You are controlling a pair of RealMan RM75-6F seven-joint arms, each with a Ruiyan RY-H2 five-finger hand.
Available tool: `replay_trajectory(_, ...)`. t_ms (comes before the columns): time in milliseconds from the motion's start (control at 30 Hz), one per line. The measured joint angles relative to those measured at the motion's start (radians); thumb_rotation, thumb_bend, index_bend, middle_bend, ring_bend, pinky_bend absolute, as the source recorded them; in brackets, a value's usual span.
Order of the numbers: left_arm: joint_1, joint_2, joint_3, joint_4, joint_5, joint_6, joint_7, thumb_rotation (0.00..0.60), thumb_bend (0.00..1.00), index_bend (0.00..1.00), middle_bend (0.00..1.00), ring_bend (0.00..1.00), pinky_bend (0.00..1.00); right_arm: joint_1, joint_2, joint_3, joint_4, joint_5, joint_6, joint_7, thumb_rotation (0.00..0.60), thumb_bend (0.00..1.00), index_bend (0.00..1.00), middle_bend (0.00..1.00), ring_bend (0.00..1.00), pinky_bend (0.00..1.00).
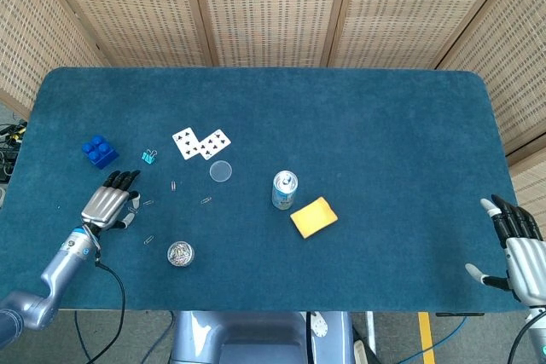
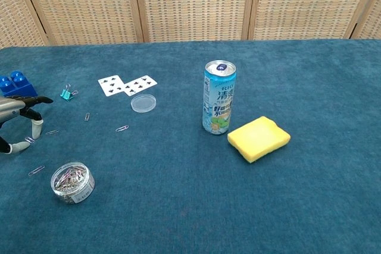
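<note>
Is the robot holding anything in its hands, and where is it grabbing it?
Nothing. The left hand hovers over loose paper clips; the right hand is empty.

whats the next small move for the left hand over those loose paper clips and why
Probably lower the left hand a little and close thumb and a finger on the paper clip right under its fingertips. The fingers are apart with nothing in them, poised just above that clip on the table, and the clip lies flat on the cloth, so a fine pinch looks needed.

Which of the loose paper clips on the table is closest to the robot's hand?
The paper clip right under the left hand, between its fingertips. The other loose clips lie farther right, towards the playing cards, or nearer the clip tub.
</note>
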Motion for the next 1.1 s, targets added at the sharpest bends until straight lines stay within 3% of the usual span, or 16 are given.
replay_trajectory(333,0.002,-0.006,-0.001,0.009,-0.004,-0.001,0.005,0.600,0.39,0.62,0.00,0.00,0.00,0.001,0.002,-0.001,0.001,-0.003,-0.001,0.007,0.600,0.00,0.05,0.00,0.00,0.00)
replay_trajectory(767,0.006,0.007,-0.003,-0.009,-0.001,0.014,0.009,0.600,0.40,0.63,0.00,0.00,0.00,-0.002,0.004,-0.001,0.000,-0.005,0.004,0.011,0.600,0.00,0.05,0.00,0.00,0.00)
replay_trajectory(1100,0.008,0.075,-0.008,-0.138,0.037,0.099,0.028,0.600,0.41,0.64,0.00,0.00,0.00,-0.006,0.010,-0.001,-0.001,-0.012,0.014,0.024,0.600,0.00,0.04,0.00,0.00,0.00)
